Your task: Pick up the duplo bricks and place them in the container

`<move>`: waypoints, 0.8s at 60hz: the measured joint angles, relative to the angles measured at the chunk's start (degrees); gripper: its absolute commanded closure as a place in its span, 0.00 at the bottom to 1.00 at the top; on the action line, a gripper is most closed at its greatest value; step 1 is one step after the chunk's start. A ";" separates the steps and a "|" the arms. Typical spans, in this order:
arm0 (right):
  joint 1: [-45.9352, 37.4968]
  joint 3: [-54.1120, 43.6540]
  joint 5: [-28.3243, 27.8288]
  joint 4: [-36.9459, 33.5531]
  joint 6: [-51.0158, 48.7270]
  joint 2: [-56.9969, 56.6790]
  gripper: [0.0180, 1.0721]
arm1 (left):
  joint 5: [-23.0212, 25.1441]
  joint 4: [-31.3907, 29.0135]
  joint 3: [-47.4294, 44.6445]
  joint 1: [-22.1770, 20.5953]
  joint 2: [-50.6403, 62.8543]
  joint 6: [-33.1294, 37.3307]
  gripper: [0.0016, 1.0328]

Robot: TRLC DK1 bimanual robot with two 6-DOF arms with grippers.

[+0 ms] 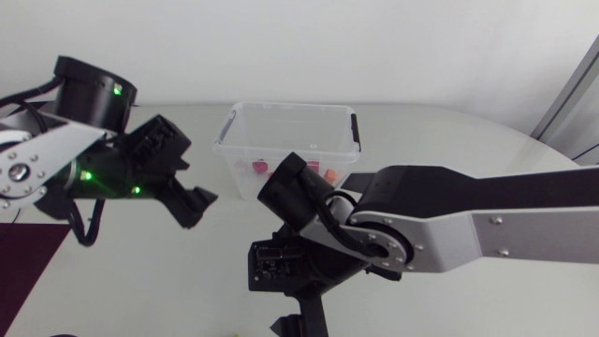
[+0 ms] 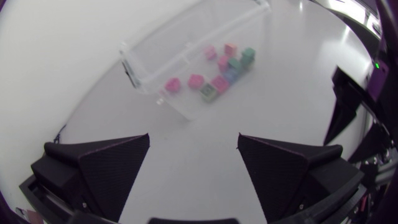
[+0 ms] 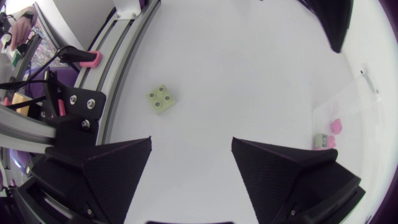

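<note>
Right wrist view: your right pincer (image 3: 191,142) wide open, green brick (image 3: 161,99) ahead by the tabletop (image 3: 249,74) edge.

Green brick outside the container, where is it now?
Right wrist view: the pale green brick lies on the table ahead of the open right gripper, near the table's edge, apart from the container.

The container (image 1: 285,109) sits upper centre of the frame on the table (image 1: 468,140), bricks (image 1: 260,168) inside it, the left gripper (image 1: 195,204) just to its left, the right arm (image 1: 487,220) crossing below it from the right, and a loose brick (image 3: 161,99) ahead of the right gripper (image 3: 189,155).
</note>
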 measured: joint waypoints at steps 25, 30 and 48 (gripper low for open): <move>-15.08 -6.25 0.83 -2.62 -0.15 -17.68 0.12 | 0.00 -21.09 -2.93 -14.51 -0.33 -6.38 0.05; -18.40 -7.45 0.85 -1.25 -0.15 -20.92 0.12 | 0.55 -24.26 -2.91 -17.11 2.29 -6.71 0.05; -20.26 -10.64 1.07 -1.20 0.70 -27.08 0.12 | 5.20 -35.15 5.90 -24.30 19.37 -10.19 0.05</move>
